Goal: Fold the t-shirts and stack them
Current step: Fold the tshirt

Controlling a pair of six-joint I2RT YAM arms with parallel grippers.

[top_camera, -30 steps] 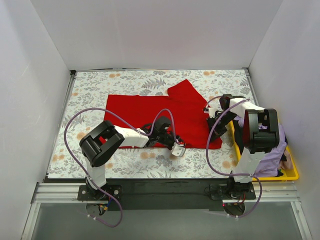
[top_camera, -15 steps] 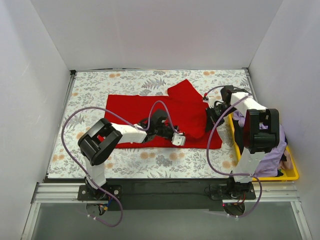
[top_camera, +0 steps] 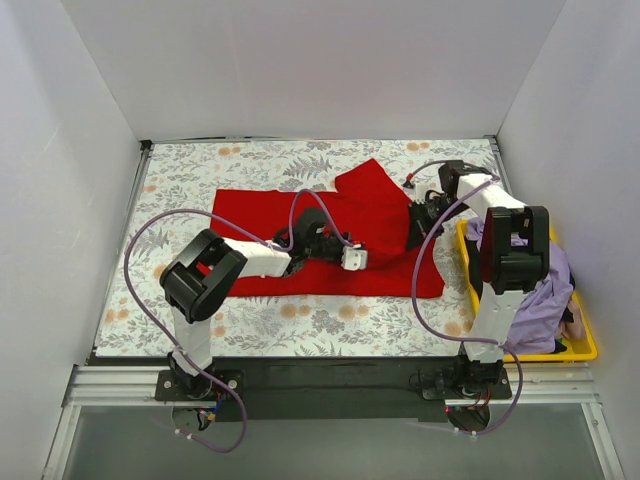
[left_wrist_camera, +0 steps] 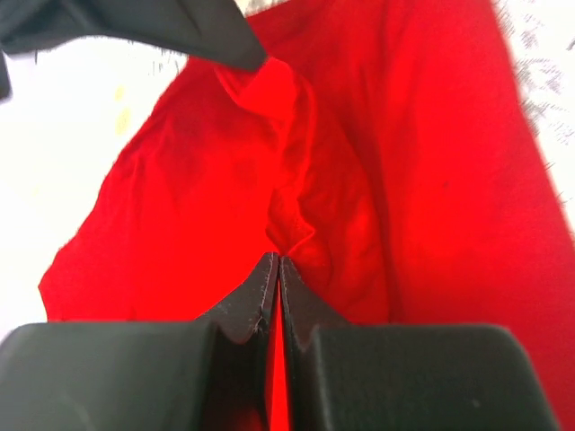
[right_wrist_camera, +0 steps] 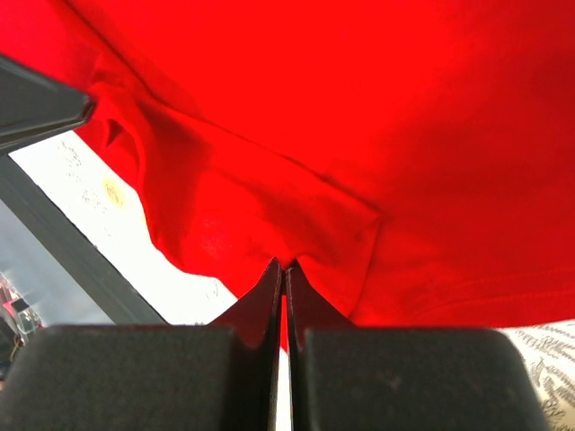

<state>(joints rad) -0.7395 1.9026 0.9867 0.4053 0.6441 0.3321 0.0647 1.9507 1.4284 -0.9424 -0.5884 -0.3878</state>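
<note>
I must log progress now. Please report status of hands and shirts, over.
Left hand shut on red shirt. Right hand shut on it too. Lilac shirt in bin. No obstacle seen.

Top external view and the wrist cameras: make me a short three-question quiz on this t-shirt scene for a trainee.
1. True or false: the right end effector is open.
2. The left end effector pinches: A) the red t-shirt, B) a cable, C) nothing.
3. Fill in: the lilac t-shirt lies in the ____ bin.

Key: 1 false, it is shut on red cloth; 2 A; 3 yellow.
</note>
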